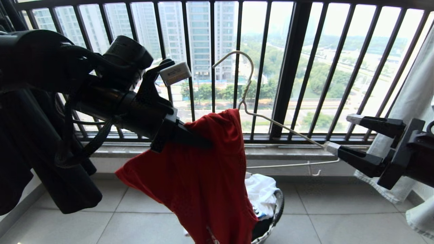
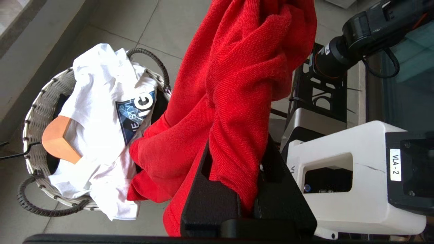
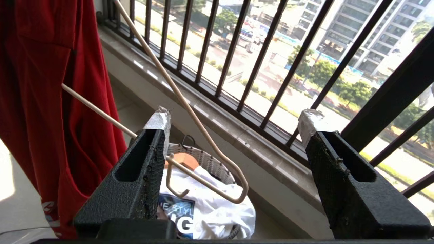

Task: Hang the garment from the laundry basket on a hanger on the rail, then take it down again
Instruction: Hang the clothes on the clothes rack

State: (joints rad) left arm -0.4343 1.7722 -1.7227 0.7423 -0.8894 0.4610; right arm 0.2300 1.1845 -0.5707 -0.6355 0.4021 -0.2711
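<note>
My left gripper point(image 1: 190, 137) pinches the shirt point(image 1: 203, 176), its hanger point(image 1: 271, 122) poking toward three o'clock, where my right gripper point(image 1: 339, 135) gapes wide; basket point(image 1: 276, 211) at six, railing point(image 1: 288, 67) behind.

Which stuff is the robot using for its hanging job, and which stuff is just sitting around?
Using: red shirt, wire hanger, basket, left gripper, right gripper.
Just sitting: white shirt, wooden hanger, pale cloth, balcony bars.
</note>
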